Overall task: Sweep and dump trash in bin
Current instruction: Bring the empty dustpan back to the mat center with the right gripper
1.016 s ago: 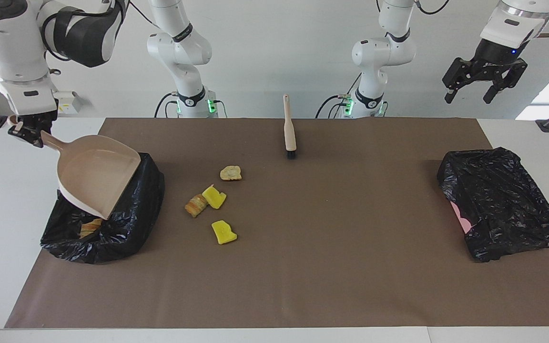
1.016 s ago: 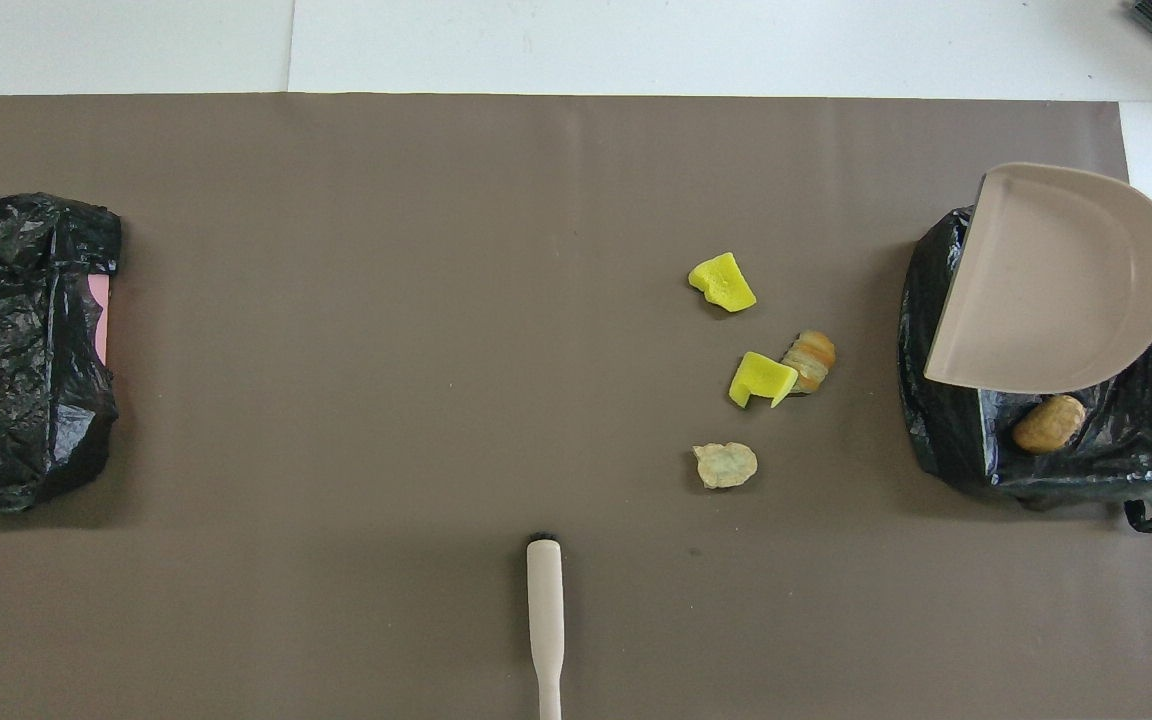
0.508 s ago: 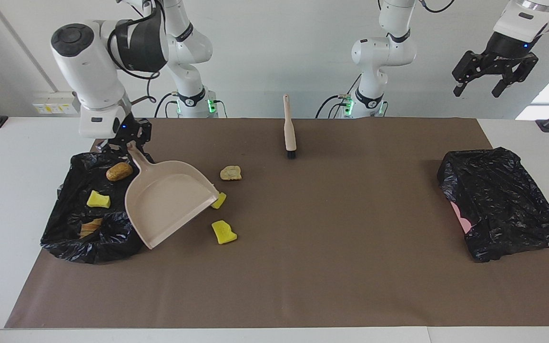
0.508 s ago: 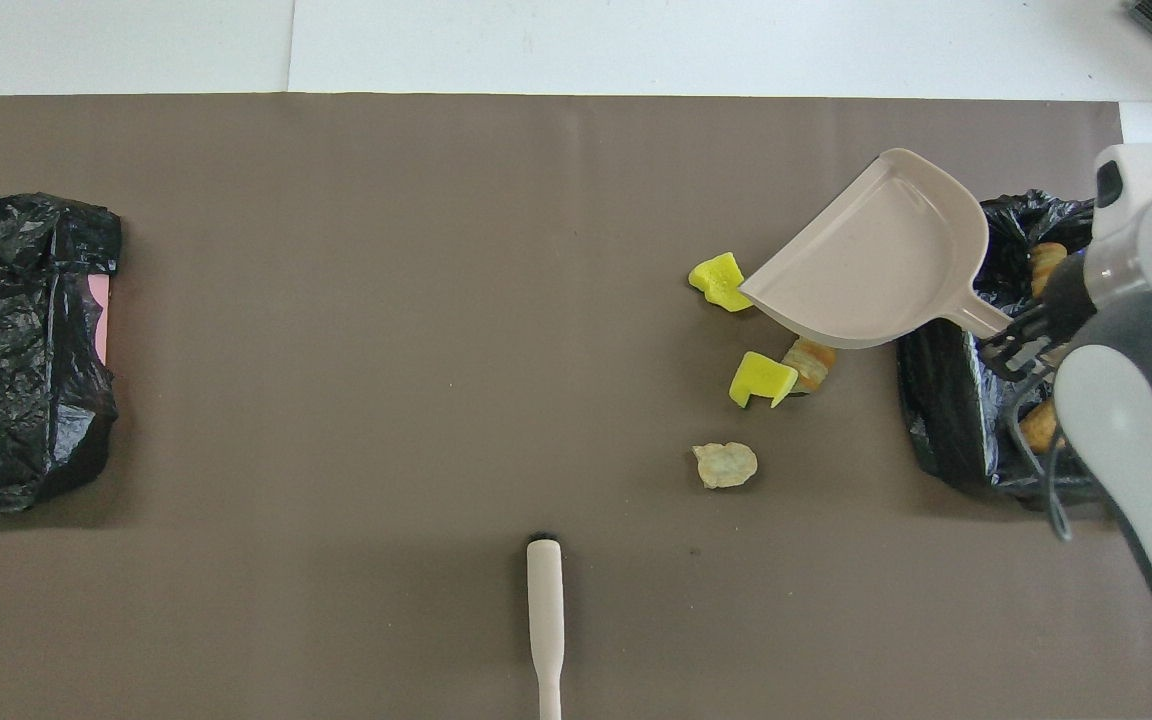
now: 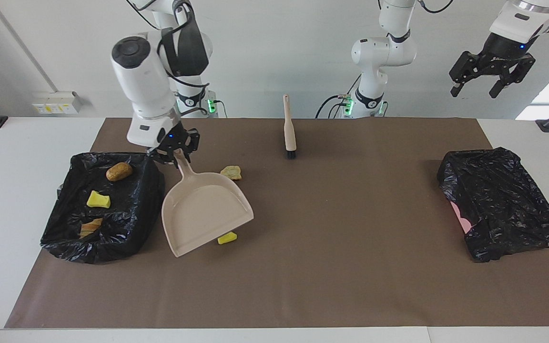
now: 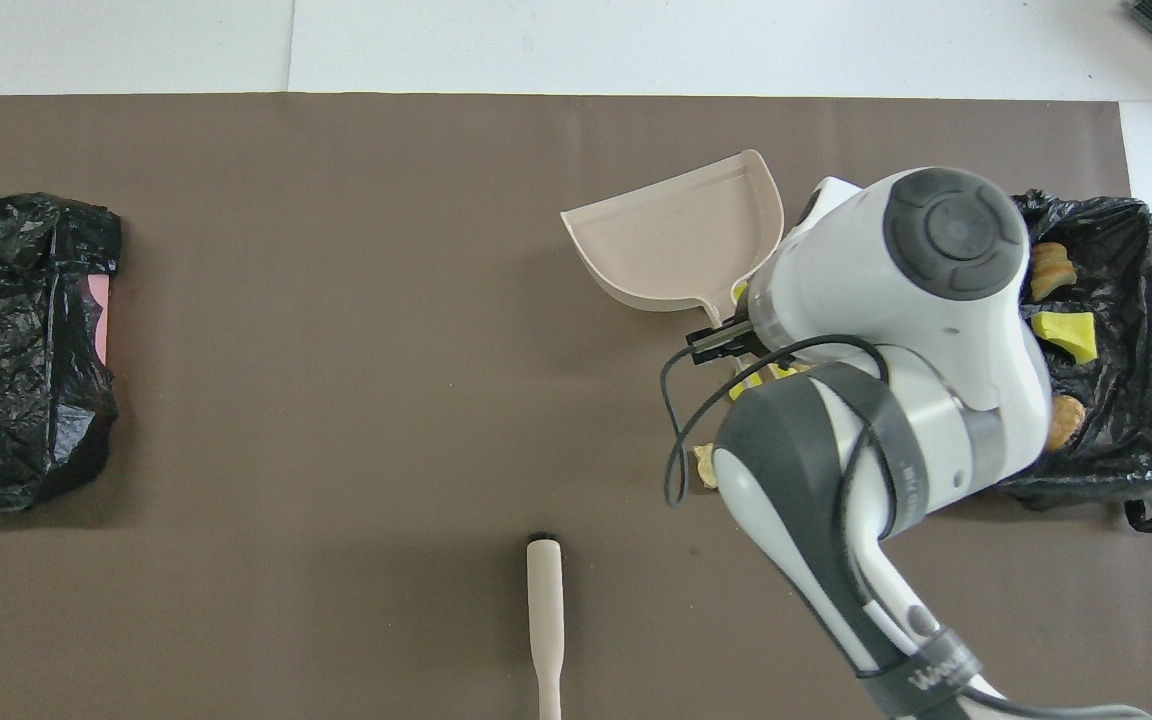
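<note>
My right gripper (image 5: 175, 153) is shut on the handle of the beige dustpan (image 5: 205, 212), which hangs tilted over the loose trash beside the bin; in the overhead view this gripper's black fingers and the dustpan (image 6: 676, 245) show. On the mat a tan chunk (image 5: 231, 172) and a yellow chunk (image 5: 227, 237) show, the yellow one partly under the pan. The black-bag bin (image 5: 127, 224) holds a brown chunk (image 5: 119, 171), a yellow chunk (image 5: 98, 199) and an orange chunk (image 5: 91, 227). My left gripper (image 5: 473, 90) is open, high up, waiting.
A beige hand brush (image 5: 289, 128) lies on the brown mat near the robots, at the table's middle; its handle (image 6: 544, 620) shows in the overhead view. A second black bag (image 5: 503, 202) lies at the left arm's end of the table.
My right arm has carried the dustpan from over the bin toward the table's middle, and it now hangs over the loose chunks and hides two. The left gripper has barely moved.
</note>
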